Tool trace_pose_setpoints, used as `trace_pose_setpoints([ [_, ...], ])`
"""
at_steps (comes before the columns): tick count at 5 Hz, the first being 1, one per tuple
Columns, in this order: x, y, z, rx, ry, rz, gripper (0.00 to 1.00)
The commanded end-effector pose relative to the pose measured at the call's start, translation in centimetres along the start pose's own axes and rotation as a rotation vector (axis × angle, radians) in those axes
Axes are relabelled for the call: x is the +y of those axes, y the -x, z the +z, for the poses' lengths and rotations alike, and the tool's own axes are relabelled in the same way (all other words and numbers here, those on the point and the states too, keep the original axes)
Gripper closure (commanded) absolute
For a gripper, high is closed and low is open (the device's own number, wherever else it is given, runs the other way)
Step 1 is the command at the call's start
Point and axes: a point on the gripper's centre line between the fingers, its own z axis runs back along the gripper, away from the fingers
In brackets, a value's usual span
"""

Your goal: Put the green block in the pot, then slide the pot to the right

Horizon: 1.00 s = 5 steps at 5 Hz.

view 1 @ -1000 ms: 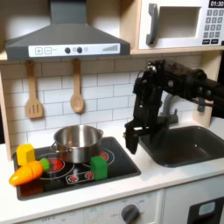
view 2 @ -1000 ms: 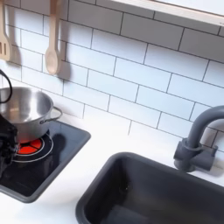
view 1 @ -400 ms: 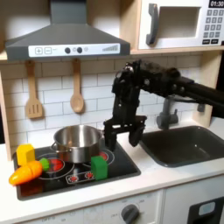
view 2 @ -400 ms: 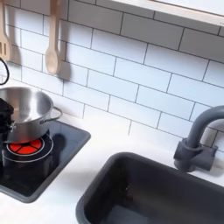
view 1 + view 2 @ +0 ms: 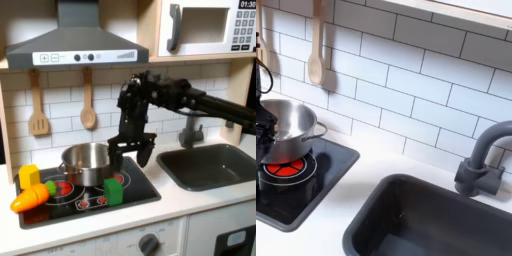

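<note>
Your gripper [image 5: 131,153], fingers spread wide and empty, hangs at the green block's [image 5: 114,189] one o'clock, not yet lined up to descend beside the pot [image 5: 87,160].

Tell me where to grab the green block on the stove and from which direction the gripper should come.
Grip the green block across its two flat side faces, coming straight down from above. It stands on the stovetop in front of the pot, its top free. The carrot lies well off to the first exterior view's left, so the fingers have room. The gripper hangs open above, still too far right.
</note>
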Motion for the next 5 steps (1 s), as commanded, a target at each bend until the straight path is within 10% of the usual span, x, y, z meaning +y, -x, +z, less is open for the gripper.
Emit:
trace_pose_setpoints([
  [1,0.8,-1.7,-1.4,0.006,-0.013,0.003,0.0],
  [5,1.2,-1.6,-4.1,0.079,-0.016,0.016,0.0],
])
